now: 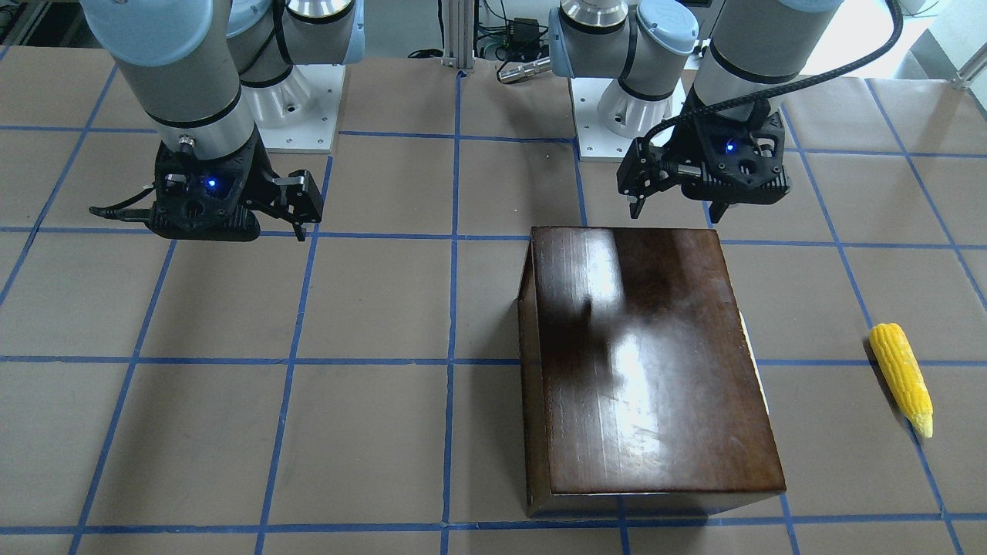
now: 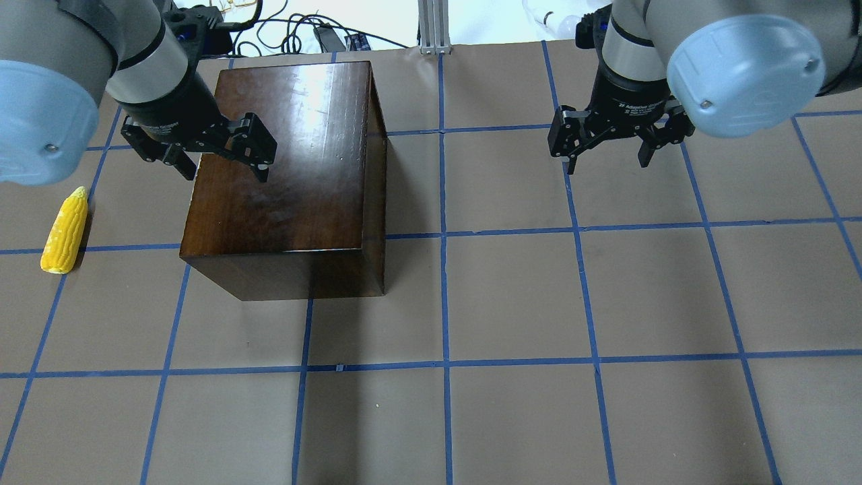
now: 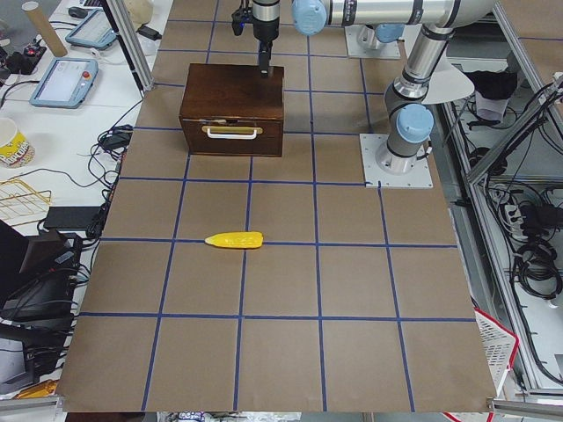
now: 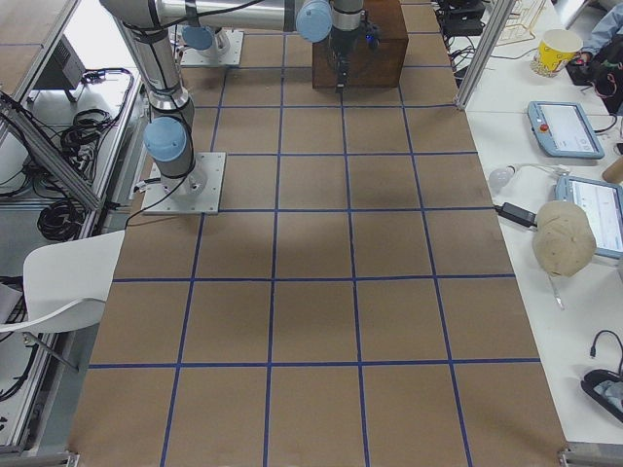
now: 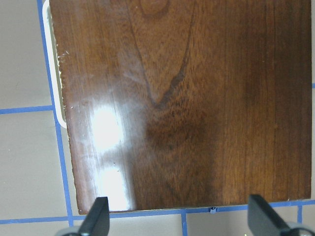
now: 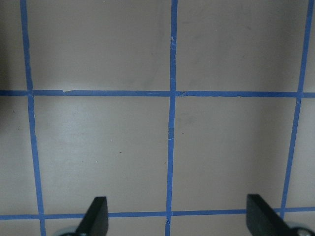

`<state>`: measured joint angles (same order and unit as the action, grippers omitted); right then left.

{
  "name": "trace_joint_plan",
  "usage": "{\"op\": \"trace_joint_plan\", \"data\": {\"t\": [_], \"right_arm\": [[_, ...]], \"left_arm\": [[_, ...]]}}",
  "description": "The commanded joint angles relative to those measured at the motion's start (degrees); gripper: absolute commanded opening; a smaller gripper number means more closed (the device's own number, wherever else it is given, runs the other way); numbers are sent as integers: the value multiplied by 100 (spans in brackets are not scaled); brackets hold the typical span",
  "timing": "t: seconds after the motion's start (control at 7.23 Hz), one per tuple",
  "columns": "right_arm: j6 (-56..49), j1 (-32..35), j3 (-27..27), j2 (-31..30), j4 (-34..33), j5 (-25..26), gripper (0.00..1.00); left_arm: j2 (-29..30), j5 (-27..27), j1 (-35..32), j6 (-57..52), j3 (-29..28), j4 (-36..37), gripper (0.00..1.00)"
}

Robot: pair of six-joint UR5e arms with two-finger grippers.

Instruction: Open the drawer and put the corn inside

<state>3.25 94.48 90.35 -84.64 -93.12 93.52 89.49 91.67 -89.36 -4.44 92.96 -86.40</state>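
Note:
The glossy dark-brown box (image 2: pixel 289 162) stands on the table's left half and also shows in the front view (image 1: pixel 648 362). Its drawer is shut. The drawer's front panel with a pale handle (image 3: pixel 233 132) faces the table's left end. The yellow corn (image 2: pixel 65 230) lies flat on the table left of the box, clear of it; it also shows in the front view (image 1: pixel 901 378) and the exterior left view (image 3: pixel 234 239). My left gripper (image 2: pixel 224 172) is open and empty above the box's top, as the left wrist view (image 5: pixel 179 219) shows. My right gripper (image 2: pixel 606 164) is open and empty above bare table (image 6: pixel 178 219).
The table is brown paper with a blue tape grid (image 2: pixel 444 236). Both arm bases (image 1: pixel 617 116) stand at the robot's side. An aluminium post (image 2: pixel 431 27) and cables sit at the far edge. Desks with tablets (image 3: pixel 62 83) lie beyond the far side.

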Motion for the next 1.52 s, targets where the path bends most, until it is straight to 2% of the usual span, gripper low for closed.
{"op": "trace_joint_plan", "data": {"t": [0.0,1.38], "right_arm": [[0,0,0,0,5,0,100],[0,0,0,0,5,0,100]], "left_arm": [[-11,0,-29,-4,3,0,100],[-187,44,-2,-4,-15,-105,100]]}}
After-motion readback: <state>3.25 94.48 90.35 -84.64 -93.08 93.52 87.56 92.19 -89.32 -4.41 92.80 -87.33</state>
